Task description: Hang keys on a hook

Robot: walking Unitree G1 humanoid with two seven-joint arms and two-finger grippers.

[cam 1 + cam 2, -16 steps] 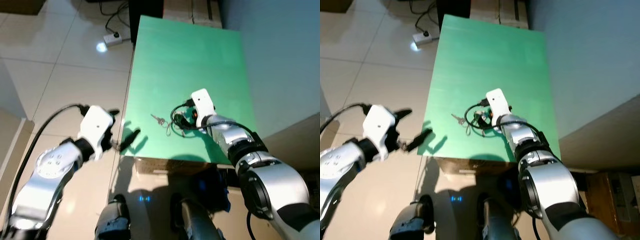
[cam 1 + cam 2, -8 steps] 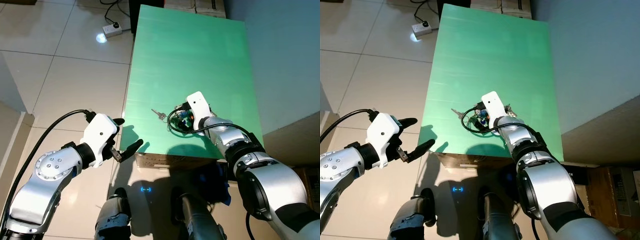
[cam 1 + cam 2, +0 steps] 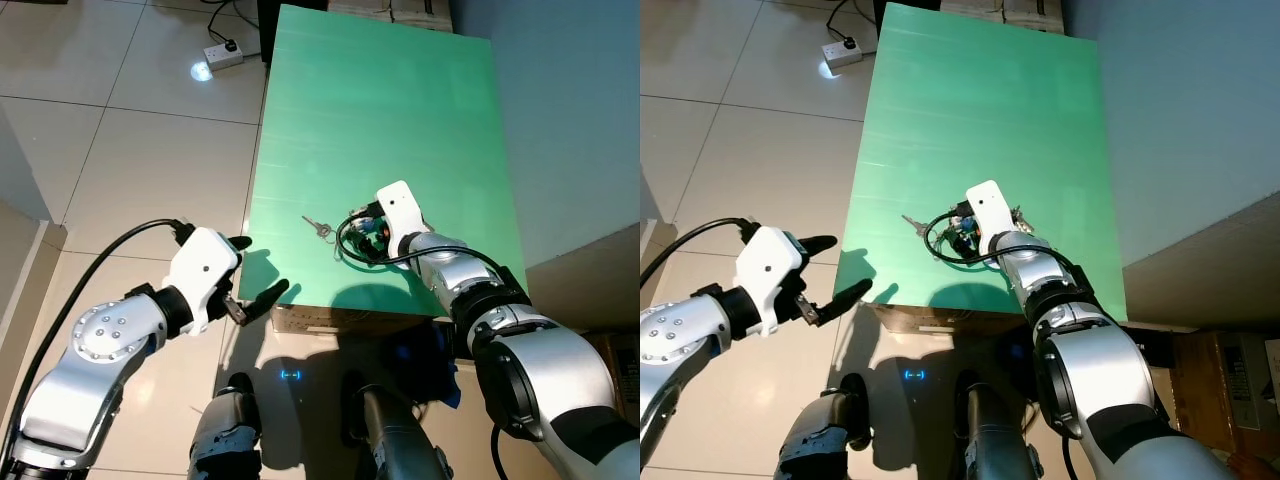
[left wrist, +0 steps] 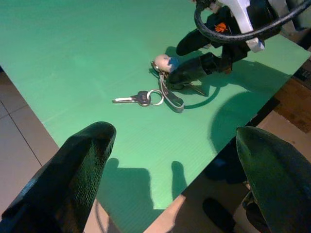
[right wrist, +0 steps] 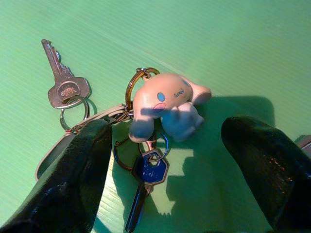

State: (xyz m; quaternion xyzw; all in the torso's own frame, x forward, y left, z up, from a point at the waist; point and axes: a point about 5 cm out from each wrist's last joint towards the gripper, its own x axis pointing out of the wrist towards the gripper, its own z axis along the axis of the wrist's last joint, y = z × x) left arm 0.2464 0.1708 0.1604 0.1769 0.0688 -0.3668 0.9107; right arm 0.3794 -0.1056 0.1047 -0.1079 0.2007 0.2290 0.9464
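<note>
A bunch of keys (image 3: 325, 232) lies on the green table (image 3: 380, 120) near its front edge. It has a silver key (image 5: 62, 85), a blue-headed key (image 5: 149, 174) and a small white plastic charm (image 5: 167, 104) on rings. My right gripper (image 5: 170, 165) is open just above the table, its fingers on either side of the charm and the blue key without touching them. My left gripper (image 3: 252, 272) is open and hangs off the table's front left corner, apart from the keys (image 4: 155, 94).
Tiled floor (image 3: 120, 130) lies left of the table, with a power strip (image 3: 222, 57) and cables at the far end. A blue-grey wall (image 3: 570, 110) runs along the table's right side. Cardboard boxes stand beyond the far edge.
The camera shifted slightly. My right gripper has settled lower around the charm. The left gripper stays off the table corner.
</note>
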